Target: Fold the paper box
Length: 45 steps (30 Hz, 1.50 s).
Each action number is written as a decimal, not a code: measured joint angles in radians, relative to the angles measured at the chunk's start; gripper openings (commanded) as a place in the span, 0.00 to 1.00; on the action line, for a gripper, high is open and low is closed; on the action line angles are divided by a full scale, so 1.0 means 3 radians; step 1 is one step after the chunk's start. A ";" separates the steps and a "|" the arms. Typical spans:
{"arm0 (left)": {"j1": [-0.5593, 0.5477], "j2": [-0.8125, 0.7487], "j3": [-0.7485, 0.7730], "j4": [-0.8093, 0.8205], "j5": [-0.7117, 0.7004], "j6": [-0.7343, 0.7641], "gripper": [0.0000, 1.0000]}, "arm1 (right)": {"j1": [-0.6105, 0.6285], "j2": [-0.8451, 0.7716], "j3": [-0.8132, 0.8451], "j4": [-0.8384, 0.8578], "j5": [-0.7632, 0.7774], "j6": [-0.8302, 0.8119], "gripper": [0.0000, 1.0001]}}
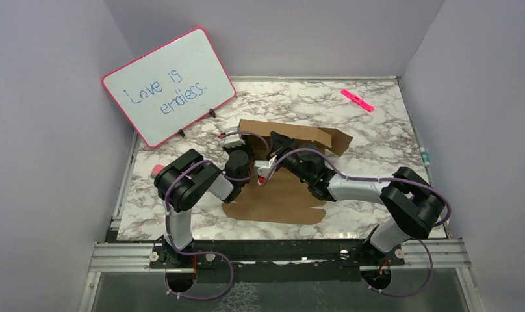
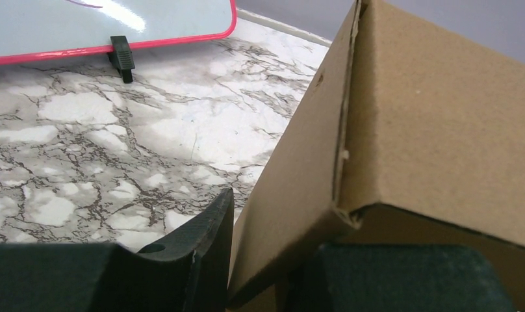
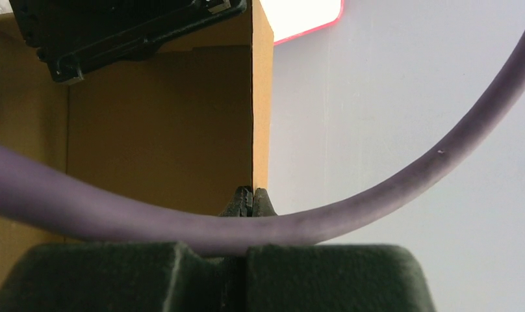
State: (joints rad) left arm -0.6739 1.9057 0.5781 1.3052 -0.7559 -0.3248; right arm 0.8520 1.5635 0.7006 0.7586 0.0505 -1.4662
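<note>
Paper box (image 1: 279, 198) sits mid-bench (image 1: 390, 140), half-formed: flat panel near, walls raised at the far end, long axis near-far. My left end effector (image 2: 273, 279) grasps its left upright wall, box body to its right. My right end effector (image 3: 252, 200) is clenched, tips pinching a wall edge straight ahead.

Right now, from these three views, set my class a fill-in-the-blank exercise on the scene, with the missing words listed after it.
1. The whiteboard reads "Love is ____."
2. The marker lying at the far right of the table is ____ in colour.
3. The paper box in the middle of the table is made of plain ____ cardboard.

Missing words: endless; pink; brown.
</note>
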 measured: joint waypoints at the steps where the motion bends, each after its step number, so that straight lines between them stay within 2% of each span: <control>1: -0.0003 -0.0003 0.0009 -0.0023 -0.0020 -0.0006 0.22 | 0.0000 0.0000 0.0000 -0.0003 0.0000 0.0001 0.01; 15: -0.0057 -0.0183 0.0184 -0.0778 -0.0312 -0.0376 0.24 | 0.0000 0.0000 0.0006 -0.0005 -0.0009 0.0025 0.01; 17: -0.0066 -0.0216 0.0188 -0.0862 -0.0338 -0.0420 0.28 | 0.0000 0.0000 0.0006 -0.0005 -0.0014 0.0028 0.01; 23: -0.0052 -0.0284 0.0175 -0.1012 -0.0356 -0.0558 0.48 | 0.0000 -0.0001 0.0006 -0.0005 -0.0022 0.0052 0.01; 28: 0.0013 -0.0380 0.0149 -0.1166 -0.0186 -0.0549 0.62 | -0.0001 -0.0001 0.0006 -0.0001 -0.0019 0.0066 0.01; 37: 0.0097 -0.0960 -0.0224 -0.1333 0.0231 -0.0416 0.76 | 0.0000 -0.0001 0.0006 0.0013 -0.0014 0.0093 0.01; 45: 0.0102 -0.1541 -0.0688 -0.1390 0.0605 -0.0387 0.78 | 0.0000 -0.0001 0.0006 0.0024 -0.0017 0.0099 0.01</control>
State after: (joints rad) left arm -0.6434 1.4433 0.3717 0.8883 -0.5743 -0.4408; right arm 0.8520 1.5631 0.7025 0.7658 0.0456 -1.4364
